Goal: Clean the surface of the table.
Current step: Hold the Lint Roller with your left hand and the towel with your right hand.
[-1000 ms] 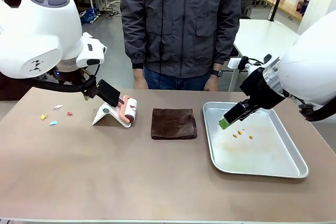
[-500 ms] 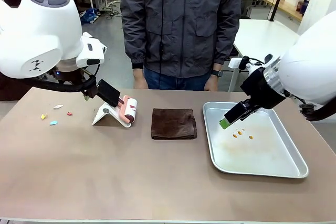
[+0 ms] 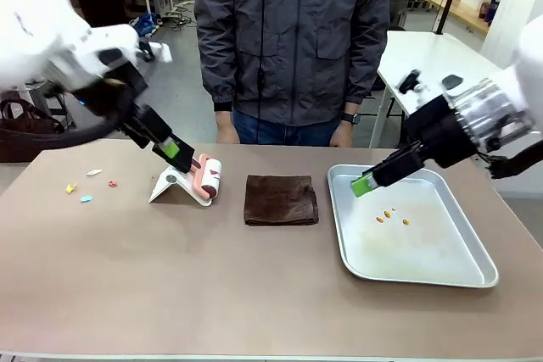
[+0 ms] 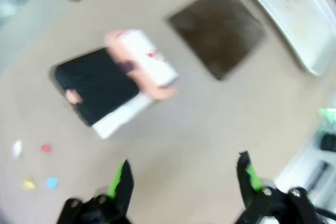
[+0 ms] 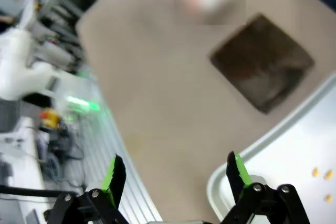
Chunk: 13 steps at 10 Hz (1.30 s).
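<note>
Front cam faces person (image 3: pixel 293 40) across table (image 3: pixel 212 294); wrist cams overhead, both share cloth (image 4: pixel 218 30).

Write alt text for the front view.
Two white robot arms reach over a tan table: the left fingers near a lint roller, the right fingers over a metal tray. A brown cloth lies between; a person stands behind.

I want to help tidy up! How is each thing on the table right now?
table: littered with paper scraps at left
cloth: folded, lying flat
lint roller: resting on its stand
tray: holding orange crumbs
left tool: open, empty
right tool: open, empty
</note>
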Each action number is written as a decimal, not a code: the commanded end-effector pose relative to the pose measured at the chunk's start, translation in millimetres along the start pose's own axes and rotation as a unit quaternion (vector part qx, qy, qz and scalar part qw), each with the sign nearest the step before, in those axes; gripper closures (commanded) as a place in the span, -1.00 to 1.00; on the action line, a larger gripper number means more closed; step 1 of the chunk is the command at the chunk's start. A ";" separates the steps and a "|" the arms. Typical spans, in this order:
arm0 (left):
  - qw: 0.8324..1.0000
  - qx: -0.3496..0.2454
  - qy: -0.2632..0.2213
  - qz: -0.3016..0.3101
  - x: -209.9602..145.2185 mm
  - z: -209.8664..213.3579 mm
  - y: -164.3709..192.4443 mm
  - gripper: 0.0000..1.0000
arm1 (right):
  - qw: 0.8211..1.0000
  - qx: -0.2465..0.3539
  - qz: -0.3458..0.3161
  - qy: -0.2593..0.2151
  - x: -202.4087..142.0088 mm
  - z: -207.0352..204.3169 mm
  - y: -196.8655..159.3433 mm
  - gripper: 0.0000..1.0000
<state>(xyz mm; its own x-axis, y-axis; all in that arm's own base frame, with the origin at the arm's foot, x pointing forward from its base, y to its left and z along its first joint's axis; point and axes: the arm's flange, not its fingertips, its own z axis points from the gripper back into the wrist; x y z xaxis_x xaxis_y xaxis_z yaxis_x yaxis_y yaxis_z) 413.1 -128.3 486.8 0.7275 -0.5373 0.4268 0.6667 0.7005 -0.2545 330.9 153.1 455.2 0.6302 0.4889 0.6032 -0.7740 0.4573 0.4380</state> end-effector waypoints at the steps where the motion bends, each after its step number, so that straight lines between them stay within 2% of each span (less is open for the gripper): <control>1: 0.973 -0.223 0.029 0.041 -23.7 36.7 44.2 -1.00 | 0.991 0.108 -0.055 -0.058 -58.3 6.1 1.3 -1.00; 2: 0.958 -0.278 0.008 0.069 -36.1 43.0 64.4 -1.00 | 0.982 0.140 -0.093 -0.086 -75.1 11.0 6.3 -1.00; 3: 0.942 -0.321 -0.002 0.096 -49.1 44.1 87.7 -1.00 | 0.969 0.152 -0.165 -0.107 -93.0 14.7 9.2 -1.00; 4: 0.928 -0.351 -0.010 0.122 -62.8 41.3 108.3 -1.00 | 0.965 0.171 -0.161 -0.119 -116.8 18.0 12.0 -1.00; 6: 0.907 -0.360 -0.029 0.216 -97.9 39.5 139.4 -1.00 | 0.948 0.184 -0.208 -0.154 -176.3 26.9 4.3 -1.00; 7: 0.900 -0.345 -0.041 0.264 -117.6 42.9 150.3 -1.00 | 0.947 0.172 -0.224 -0.154 -209.2 31.0 1.2 -1.00; 8: 0.886 -0.327 -0.054 0.325 -140.8 44.2 165.7 -1.00 | 0.952 0.173 -0.194 -0.163 -252.1 36.1 -1.8 -1.00; 9: 0.870 -0.285 -0.056 0.398 -162.6 46.9 177.4 -1.00 | 0.950 0.181 -0.188 -0.173 -281.5 41.0 -2.9 -1.00; 11: 0.829 -0.198 -0.031 0.522 -184.0 58.1 173.1 -1.00 | 0.911 0.210 -0.257 -0.245 -329.7 48.5 -9.6 -1.00; 13: 0.788 -0.154 -0.035 0.595 -216.5 68.9 177.9 -1.00 | 0.892 0.201 -0.285 -0.287 -351.6 49.1 -6.3 -1.00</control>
<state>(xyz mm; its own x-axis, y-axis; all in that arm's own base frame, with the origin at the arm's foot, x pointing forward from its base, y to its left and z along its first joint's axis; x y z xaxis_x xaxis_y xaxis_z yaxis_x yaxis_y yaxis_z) 379.6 155.5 402.8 0.8983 0.4095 -0.1594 -0.3864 0.5632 -0.7304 242.9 -167.1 308.8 0.9013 -0.2017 0.3833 -0.3556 0.1608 0.9207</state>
